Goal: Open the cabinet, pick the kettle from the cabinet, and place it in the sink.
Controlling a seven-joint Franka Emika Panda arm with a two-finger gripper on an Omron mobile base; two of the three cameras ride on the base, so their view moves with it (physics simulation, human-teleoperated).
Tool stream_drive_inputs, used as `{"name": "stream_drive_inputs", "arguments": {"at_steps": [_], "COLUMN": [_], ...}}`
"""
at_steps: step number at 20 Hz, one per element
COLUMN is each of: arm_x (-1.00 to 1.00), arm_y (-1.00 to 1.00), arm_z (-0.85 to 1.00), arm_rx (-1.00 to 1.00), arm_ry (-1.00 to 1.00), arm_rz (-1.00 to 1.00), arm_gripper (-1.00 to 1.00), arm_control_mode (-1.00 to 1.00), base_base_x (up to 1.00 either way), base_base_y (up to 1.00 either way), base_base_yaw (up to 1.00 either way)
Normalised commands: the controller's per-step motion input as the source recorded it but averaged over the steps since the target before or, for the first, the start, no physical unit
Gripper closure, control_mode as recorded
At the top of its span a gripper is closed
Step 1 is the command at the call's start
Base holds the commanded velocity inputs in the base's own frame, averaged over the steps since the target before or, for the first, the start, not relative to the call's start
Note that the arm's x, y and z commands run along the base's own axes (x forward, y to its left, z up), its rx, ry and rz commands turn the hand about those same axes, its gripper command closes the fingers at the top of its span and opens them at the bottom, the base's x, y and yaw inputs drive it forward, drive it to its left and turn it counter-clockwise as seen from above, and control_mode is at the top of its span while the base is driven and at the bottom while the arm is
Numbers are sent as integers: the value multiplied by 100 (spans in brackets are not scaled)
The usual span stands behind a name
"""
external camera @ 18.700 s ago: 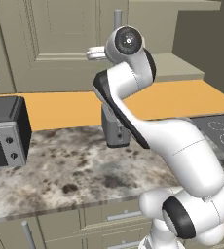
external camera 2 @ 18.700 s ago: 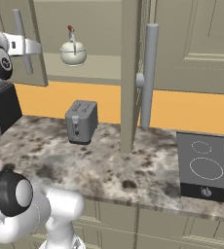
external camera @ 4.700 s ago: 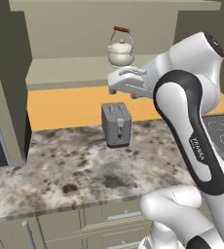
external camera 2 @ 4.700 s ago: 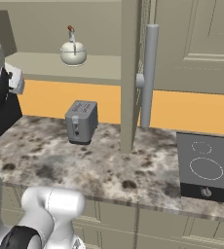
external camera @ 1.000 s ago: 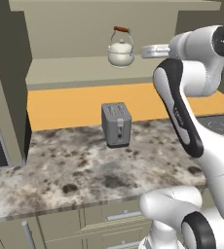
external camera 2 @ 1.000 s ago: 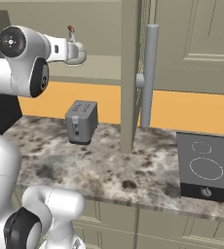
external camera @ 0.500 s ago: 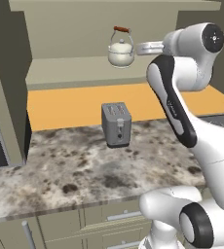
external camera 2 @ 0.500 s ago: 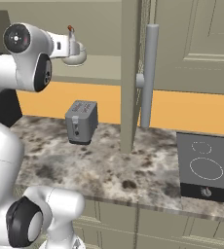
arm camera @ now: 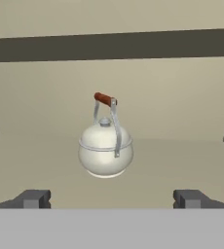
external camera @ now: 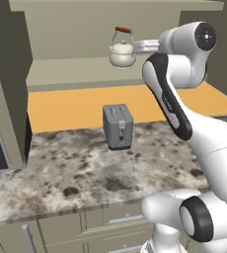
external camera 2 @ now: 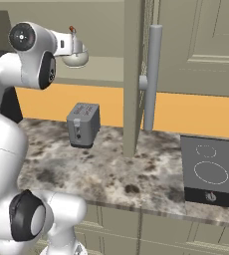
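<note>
The cabinet [external camera: 61, 74] is standing open, its shelf exposed above the orange backsplash [external camera: 76, 106], and its right door [external camera 2: 135, 74] is swung out toward the camera in the right base view, the long grey bar handle [external camera 2: 151, 77] running down its edge. The kettle [external camera: 122, 53] is sitting upright on the cabinet shelf, cream-white, with its wire handle arching up to a reddish-brown wooden grip [arm camera: 103, 99]. In the hand view the kettle [arm camera: 105, 154] is resting centred ahead, between the two dark fingertips [arm camera: 32, 198] at the bottom edge.

The gripper [arm camera: 111, 199] is holding its fingers spread wide, well apart on either side of the kettle's line, and they are gripping nothing; the kettle is lying beyond the tips, not between them. From the left base view the white arm is reaching up and leftward, its hand pointing level at the kettle's right side, close beside it.

Below the shelf, a grey toaster [external camera: 118, 126] is standing on the speckled stone counter [external camera: 76, 173]. A black cooktop [external camera 2: 211, 172] is lying at the counter's right end.
</note>
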Motion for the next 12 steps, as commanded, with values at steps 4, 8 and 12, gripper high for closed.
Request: {"name": "stream_drive_inputs", "arguments": {"at_steps": [4,8,12], "arm_x": [31,32,31], "arm_y": [7,1,0], "arm_z": [0,0,0], "arm_rx": [0,0,0], "arm_ry": [0,0,0], "arm_rz": [0,0,0], "arm_gripper": [-100,-100,-100], "arm_control_mode": [-100,-100,-100], "base_base_x": [0,0,0], "base_base_y": [0,0,0], "base_base_yaw": [0,0,0]}}
